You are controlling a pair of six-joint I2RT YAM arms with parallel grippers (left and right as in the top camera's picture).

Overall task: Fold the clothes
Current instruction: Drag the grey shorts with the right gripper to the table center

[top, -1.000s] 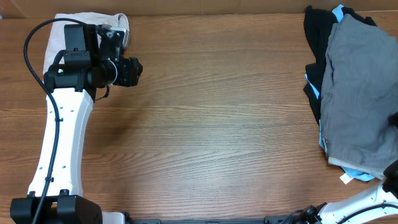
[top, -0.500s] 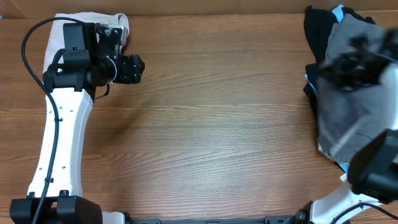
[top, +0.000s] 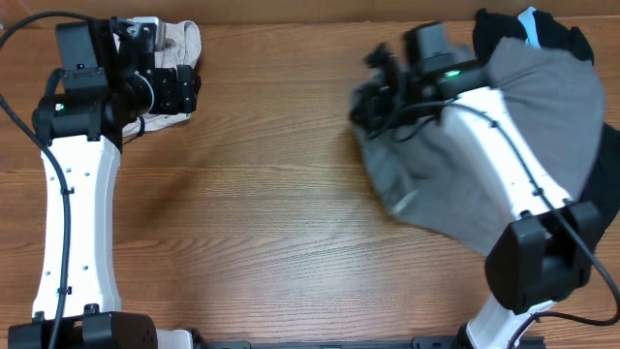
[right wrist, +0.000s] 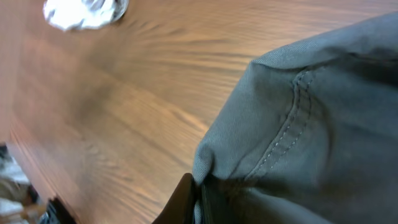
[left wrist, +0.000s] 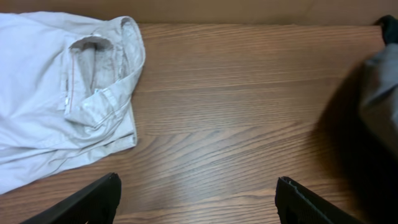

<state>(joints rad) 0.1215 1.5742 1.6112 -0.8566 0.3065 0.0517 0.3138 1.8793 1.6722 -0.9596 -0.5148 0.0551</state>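
The grey shorts [top: 426,189] lie stretched from the heap [top: 499,44] at the table's [top: 271,213] far right corner toward its middle, an edge clamped in the right gripper [right wrist: 199,193]; we should spread them flat on the bare centre before folding. The left gripper [left wrist: 199,202], jaws apart and empty, hangs beside the cream garment [left wrist: 56,93] at the far left corner, and the smooth wood between gives ample room.

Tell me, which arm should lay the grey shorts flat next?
Right, probably. The right claw is shut on a bunched edge of the grey shorts near the middle of the table. The left claw is open and empty, far off by the cream garment.
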